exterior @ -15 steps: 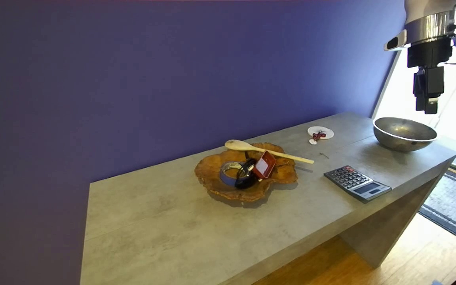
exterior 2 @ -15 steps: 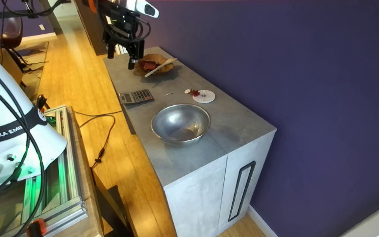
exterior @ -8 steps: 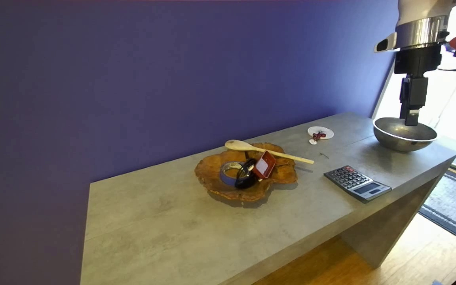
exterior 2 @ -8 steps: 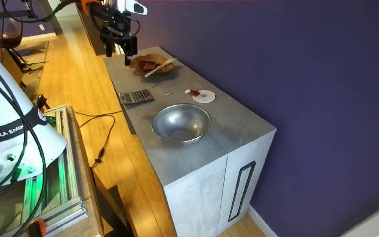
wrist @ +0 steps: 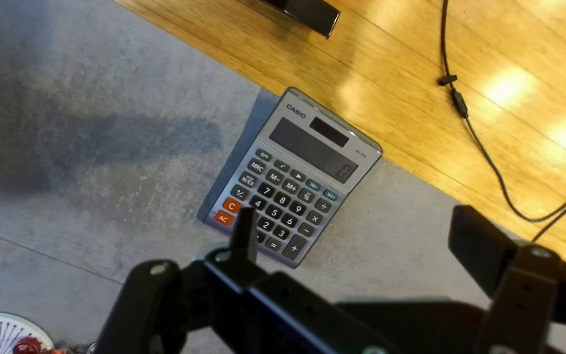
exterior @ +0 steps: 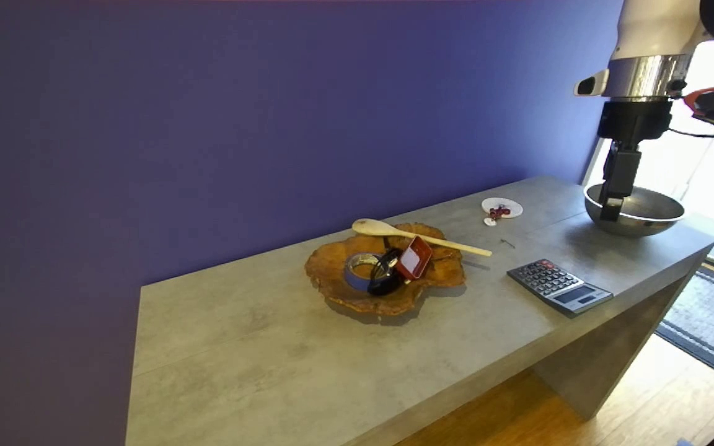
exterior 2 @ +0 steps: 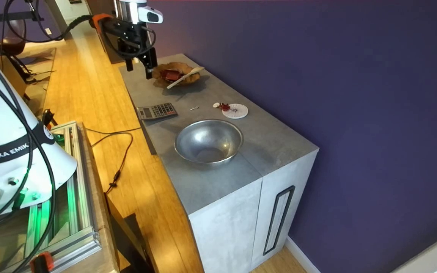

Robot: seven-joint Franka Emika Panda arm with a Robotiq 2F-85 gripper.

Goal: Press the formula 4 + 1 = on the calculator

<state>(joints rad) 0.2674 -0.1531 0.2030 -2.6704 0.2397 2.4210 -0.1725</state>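
Observation:
The calculator [exterior: 558,286] lies flat on the grey counter, near its front edge; it also shows in an exterior view [exterior 2: 157,111]. In the wrist view the calculator [wrist: 307,142] is close up, and its display [wrist: 314,150] reads 0. The 4 key [wrist: 257,203], the + key [wrist: 294,247] and the = key [wrist: 273,244] are visible; the 1 key is hidden behind a finger. My gripper [wrist: 356,226] is open and empty, with its fingers spread wide. It is above the counter, apart from the calculator, in both exterior views [exterior: 611,214] [exterior 2: 139,72].
A metal bowl [exterior: 626,228] stands beside the calculator. A white dish [exterior 2: 235,111] with small red things lies toward the wall. A wooden bowl [exterior: 332,266] holds tape, a red box and other things, with a wooden spoon [exterior: 440,241] across it. A purple wall backs the counter.
My gripper has moved down and to the left in an exterior view, now in front of the metal bowl there. It stays open. The calculator and the other objects have not moved.

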